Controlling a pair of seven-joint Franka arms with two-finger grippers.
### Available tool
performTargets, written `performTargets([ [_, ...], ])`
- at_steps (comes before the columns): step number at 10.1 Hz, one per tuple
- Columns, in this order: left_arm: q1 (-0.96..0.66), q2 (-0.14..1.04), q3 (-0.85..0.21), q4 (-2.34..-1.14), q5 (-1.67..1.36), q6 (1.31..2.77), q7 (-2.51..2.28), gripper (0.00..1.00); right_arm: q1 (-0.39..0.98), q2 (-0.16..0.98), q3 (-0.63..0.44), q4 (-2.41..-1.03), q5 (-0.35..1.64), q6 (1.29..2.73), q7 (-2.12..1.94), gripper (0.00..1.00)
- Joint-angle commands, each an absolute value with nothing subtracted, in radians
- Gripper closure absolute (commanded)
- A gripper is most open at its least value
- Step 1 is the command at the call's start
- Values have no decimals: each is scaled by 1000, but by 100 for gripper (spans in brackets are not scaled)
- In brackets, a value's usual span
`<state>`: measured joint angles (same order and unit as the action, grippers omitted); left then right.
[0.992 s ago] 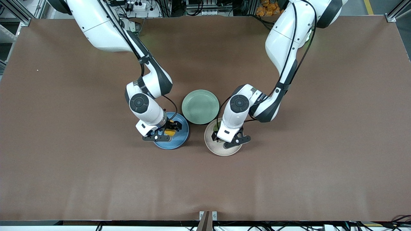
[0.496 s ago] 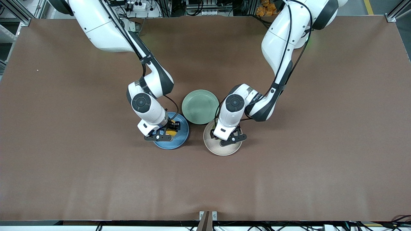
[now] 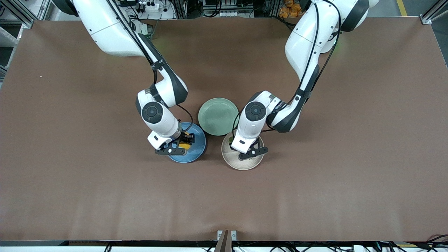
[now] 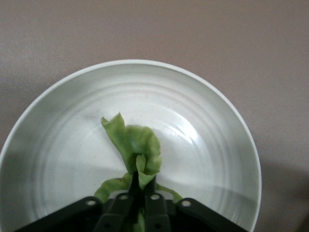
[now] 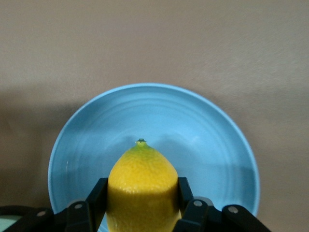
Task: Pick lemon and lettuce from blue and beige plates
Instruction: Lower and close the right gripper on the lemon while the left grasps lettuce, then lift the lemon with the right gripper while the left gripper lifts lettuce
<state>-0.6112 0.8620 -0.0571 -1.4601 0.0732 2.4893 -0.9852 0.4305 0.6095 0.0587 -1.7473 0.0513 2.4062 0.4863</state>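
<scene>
My right gripper (image 3: pixel 185 140) is shut on the lemon (image 3: pixel 185 145), a yellow oval fruit, just over the blue plate (image 3: pixel 196 151). In the right wrist view the lemon (image 5: pixel 141 181) sits between the jaws of the right gripper (image 5: pixel 142 195), stubby tip outward, above the blue plate (image 5: pixel 207 130). My left gripper (image 3: pixel 242 149) is over the beige plate (image 3: pixel 241 164). In the left wrist view the left gripper (image 4: pixel 142 186) is shut on the lettuce (image 4: pixel 136 145), a crumpled green leaf bunched over the beige plate (image 4: pixel 207 125). In the front view the lettuce is mostly hidden under the left hand.
A pale mint-green plate (image 3: pixel 218 116) lies between the two arms, farther from the front camera than the blue and beige plates and close to both. The brown table (image 3: pixel 315 182) spreads wide around the plates.
My left hand has shifted a little toward the right arm's end over the beige plate. My right hand has barely moved and now holds the lemon.
</scene>
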Motion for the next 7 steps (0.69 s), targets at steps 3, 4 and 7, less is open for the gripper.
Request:
performTargets([
  [3,-601,770,-46,-1463,89,2380,-1016,100,332,465,67,-1752,38,2219,407,91],
  [4,-598,735,-46,-1463,89,2340,-1014,100,280,433,66,-1759,37,2179,309,91],
  [7,-543,667,-46,-1465,89,2266,-1000,100,166,379,52,-1767,31,2099,134,91],
])
